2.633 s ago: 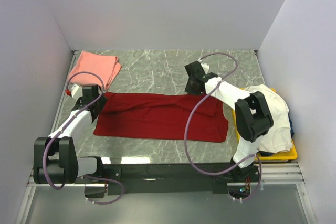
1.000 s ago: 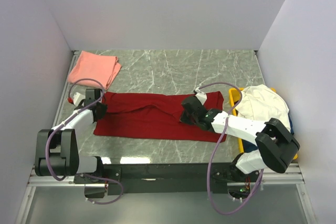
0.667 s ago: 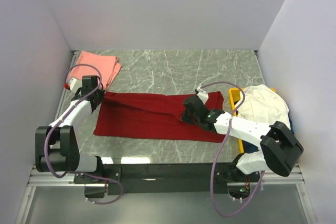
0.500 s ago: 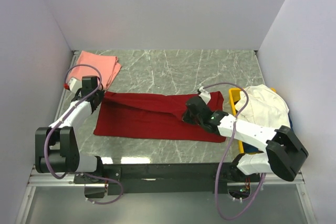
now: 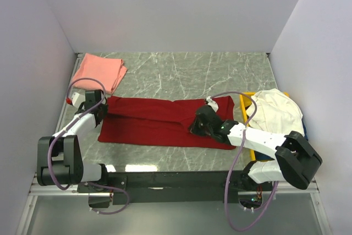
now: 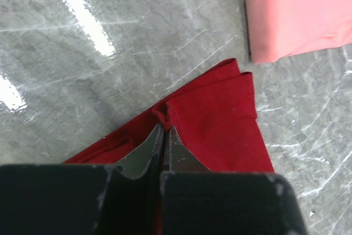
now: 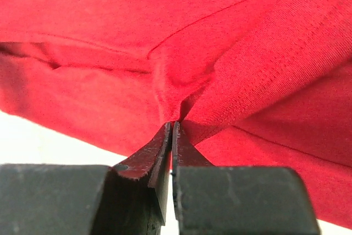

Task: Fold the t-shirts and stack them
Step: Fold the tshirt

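Observation:
The deep red t-shirt (image 5: 159, 122) lies as a long folded band across the middle of the table. My left gripper (image 5: 102, 113) is shut on its far left corner; the left wrist view shows the pinched red cloth (image 6: 212, 130) at the fingertips (image 6: 171, 136). My right gripper (image 5: 198, 126) is shut on a fold of the red shirt (image 7: 181, 53) right of its middle, cloth bunched at the tips. The salmon pink shirt (image 5: 99, 71) lies folded at the back left and shows in the left wrist view (image 6: 297, 9). The cream white shirt (image 5: 275, 113) is heaped at the right.
The yellow tray (image 5: 245, 103) lies under the cream shirt at the right edge, with something dark blue (image 5: 303, 135) beneath it. White walls close in the table on three sides. The marble table (image 5: 181, 75) shows behind the red shirt.
Over 2.6 s my right gripper stayed shut and moved forward across the red shirt from its back edge. My left gripper lifted toward the pink shirt, then came back down.

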